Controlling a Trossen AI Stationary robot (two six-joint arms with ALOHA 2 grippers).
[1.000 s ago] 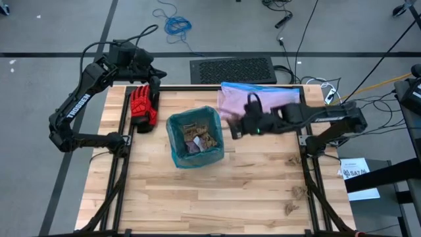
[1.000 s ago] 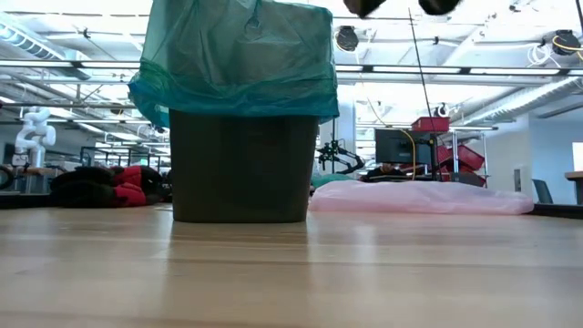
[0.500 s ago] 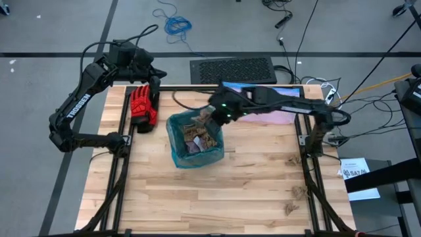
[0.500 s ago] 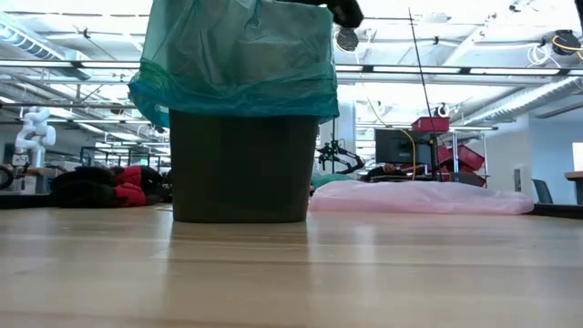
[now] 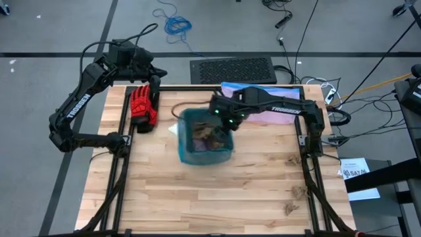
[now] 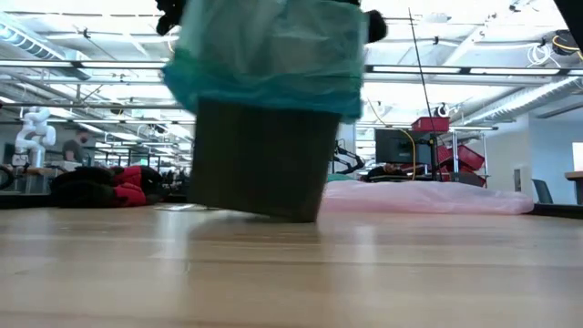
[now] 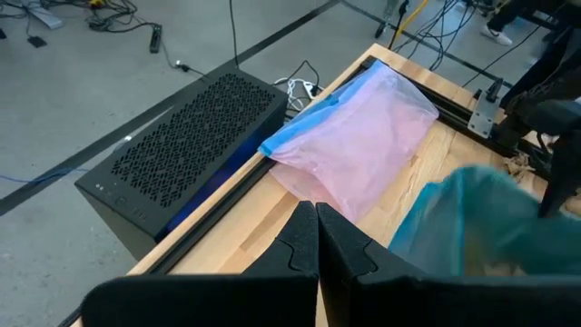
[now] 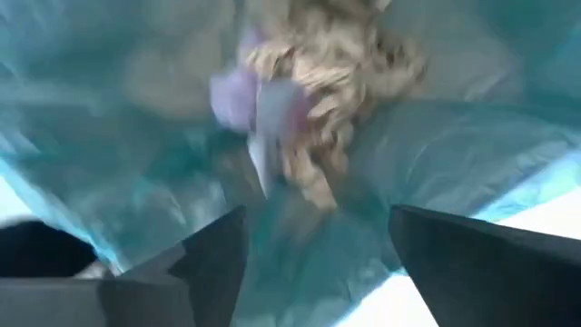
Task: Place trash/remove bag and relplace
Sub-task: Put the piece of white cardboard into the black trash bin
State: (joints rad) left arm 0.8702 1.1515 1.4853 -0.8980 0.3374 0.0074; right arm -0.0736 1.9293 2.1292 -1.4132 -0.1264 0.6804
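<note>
While the left arm waited at the far left corner of the table, its pincer (image 7: 316, 238) pressed shut with nothing between the fingers, the right pincer (image 5: 222, 122) hung over the far right rim of the bin (image 6: 260, 159). Its two dark fingers (image 8: 204, 263) stood wide apart and pointed down into the mouth of the bag (image 5: 205, 139), with nothing clamped between them. The teal bag lay directly beneath and ahead of that pincer, lining the bin with its top folded down over the outside of the rim. Just past the fingertips, inside the bag, sat crumpled brownish and pale purple trash (image 8: 309, 100). Whether a finger touched the bag's edge could not be told.

Seen from table height, the bin stood tilted, its base lifted on the side nearer the red glove (image 5: 142, 108) and leaning toward the pink bag (image 6: 428, 197). That pink bag with the blue edge lay flat on the table behind the right pincer, near the far right corner. The red glove rested well away from the right pincer, close under the left one. A dark perforated box (image 7: 182, 154) sat beyond the table's far edge (image 5: 263, 197).
</note>
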